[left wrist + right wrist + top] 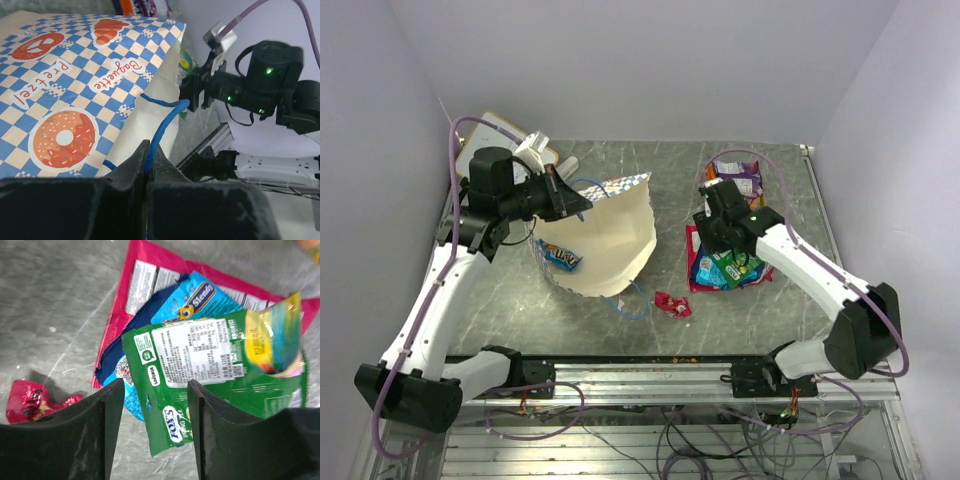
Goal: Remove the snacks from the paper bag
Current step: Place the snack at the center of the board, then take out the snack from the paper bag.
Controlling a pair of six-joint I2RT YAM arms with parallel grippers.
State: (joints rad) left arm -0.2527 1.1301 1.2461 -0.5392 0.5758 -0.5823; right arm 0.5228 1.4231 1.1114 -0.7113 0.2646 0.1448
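The left arm [435, 290] bends up and over. Its left claw [149, 150] is pinched tight on the blue cord [165, 117] of the paper bag [615, 235]. The bag sits tipped on the surface [510, 320], mouth open, and a blue packet [561, 257] shows in it. The right arm [810, 265] reaches in low, its right claw [155, 390] standing wide over a green packet [200, 355] on the pile of snacks [725, 270]. A small red packet [672, 304] lies near the bag.

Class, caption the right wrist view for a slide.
Open right gripper above a glossy green snack packet atop a blue packet and a large red-pink packet.
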